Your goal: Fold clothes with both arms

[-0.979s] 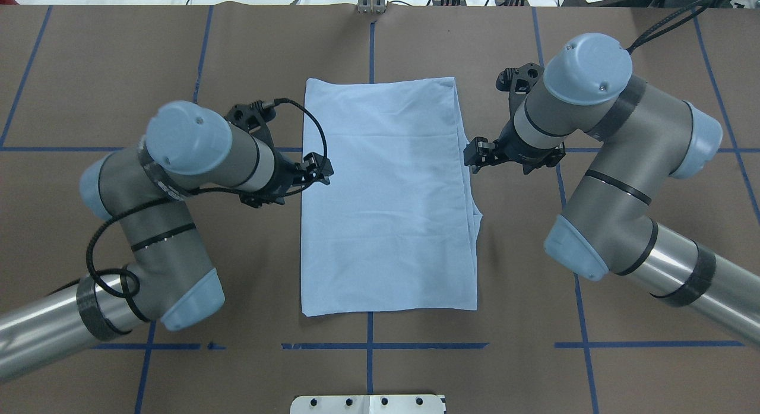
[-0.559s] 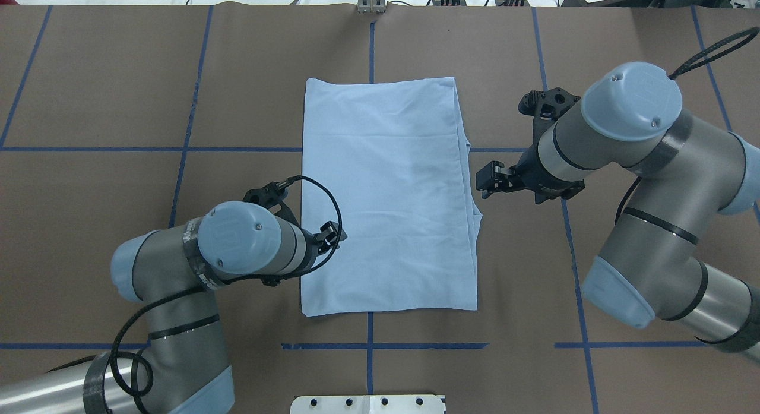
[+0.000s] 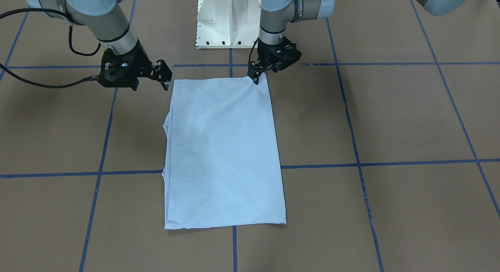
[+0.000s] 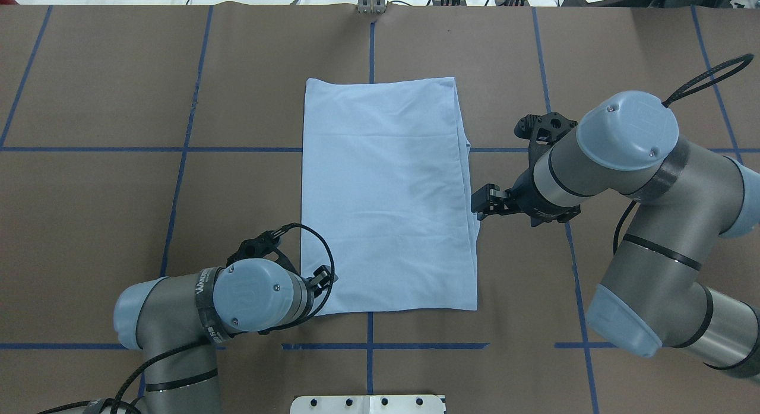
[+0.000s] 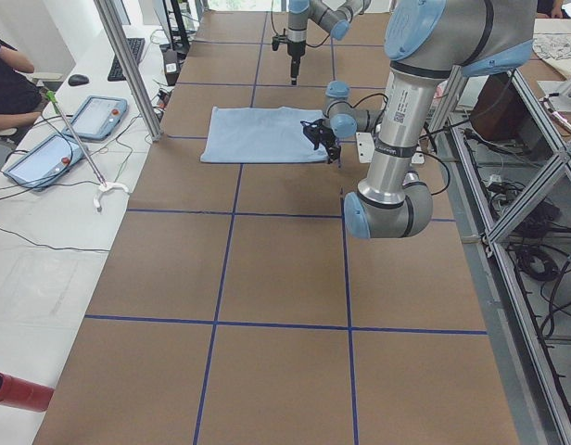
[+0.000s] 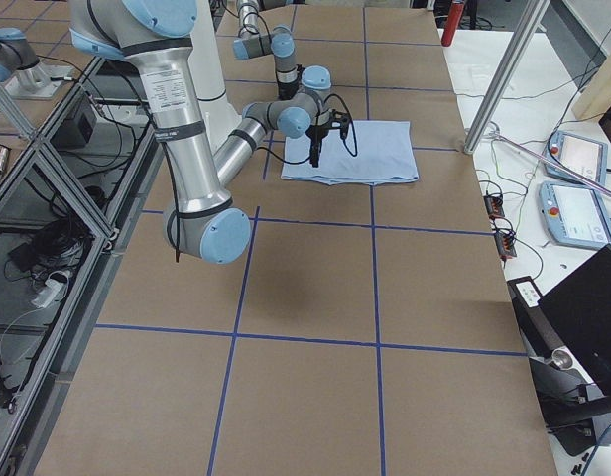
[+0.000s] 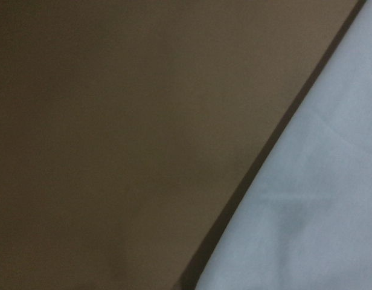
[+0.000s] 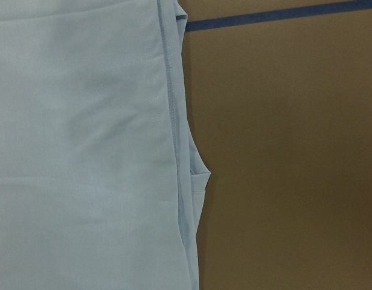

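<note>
Risking a skewed fold: shirt (image 4: pixel 386 194) flat on the counter (image 4: pixel 119 105); left claw (image 3: pixel 256 79) down at one corner of it, wide open; right claw (image 4: pixel 480 205) parted beside its opposite long edge, midway. Lifting nothing yet.

We count one T-shirt (image 4: pixel 386 194) and two arms, the left arm (image 4: pixel 172 307) and the right arm (image 4: pixel 653 247). We see two tablets (image 5: pixel 98 116) too.

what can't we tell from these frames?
- Left wrist view: blurred close-up, only shirt edge and table.
- Shirt's inner layers: folded under, hidden in every view.
- Right wrist view: no fingers in frame.
</note>
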